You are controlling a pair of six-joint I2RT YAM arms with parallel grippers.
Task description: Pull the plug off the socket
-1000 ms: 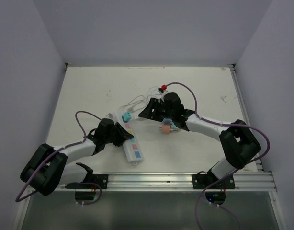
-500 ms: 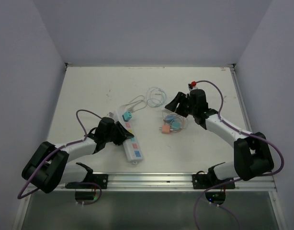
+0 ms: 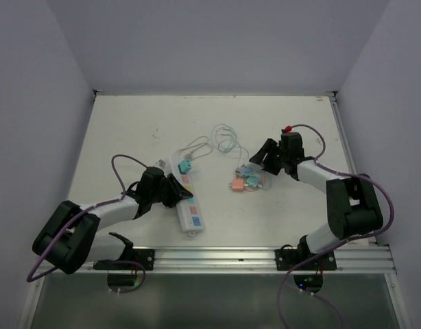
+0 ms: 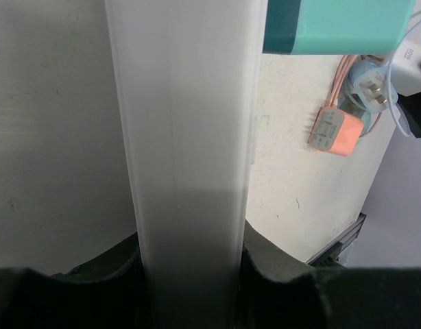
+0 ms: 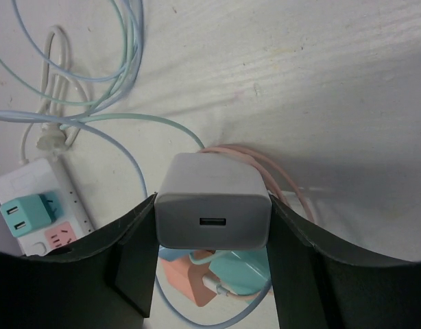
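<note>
**Top view.** We see the socket lying on the table left of centre, slanting from the near edge toward the middle. A teal plug is seated near its far end. The left gripper comes in from the left and sits across the strip's middle. From here we cannot tell how its fingers stand. Well apart to the right lies a loose pile of plugs, pink and teal, with thin cables looping beyond it. The right gripper is at the pile's right edge. What it holds is too small to make out.

**Left wrist.** This view settles the grip. The socket's white body runs straight up between the two dark fingers, which press on both long sides, so the gripper is clamped on the strip. The teal plug juts out at top right. A pink plug from the pile lies on the table behind.

**Right wrist.** Only here do we see a white charger plug with a small port facing the camera. The fingers are closed on its two sides, and it is off the strip. At lower left is the socket's end with the teal plug plugged in. Cables cross the table above.
</note>
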